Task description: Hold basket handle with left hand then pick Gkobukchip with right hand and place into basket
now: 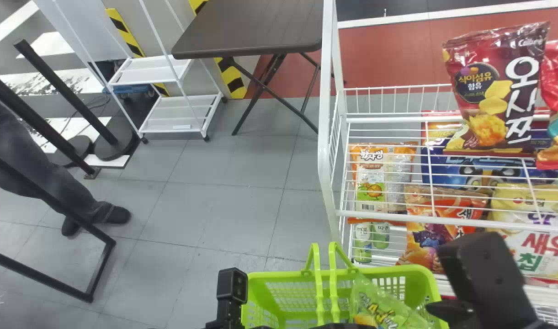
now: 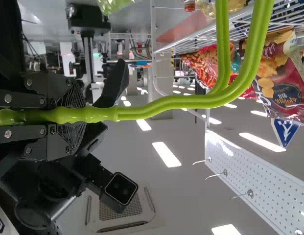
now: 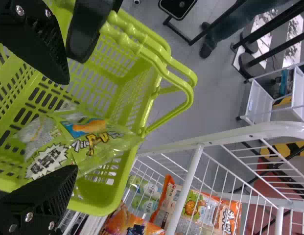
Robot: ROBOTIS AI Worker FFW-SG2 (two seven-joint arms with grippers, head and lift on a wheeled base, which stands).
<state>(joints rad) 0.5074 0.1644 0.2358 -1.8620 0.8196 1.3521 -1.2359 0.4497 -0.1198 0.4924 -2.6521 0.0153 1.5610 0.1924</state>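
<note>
The Gkobukchip, a green bag, lies inside the green basket. Your right gripper is parted wide over it, grasping nothing; whether a finger touches the bag, you can't tell. Your left gripper is clenched around the basket's handles.

2 black arms, round silver screws, mesh-patterned pads

- Basket: near side cut off by the head view's bottom edge
- Snack bag inside: lower end cut off there too
- Red bag: cut off by that view's right edge
</note>
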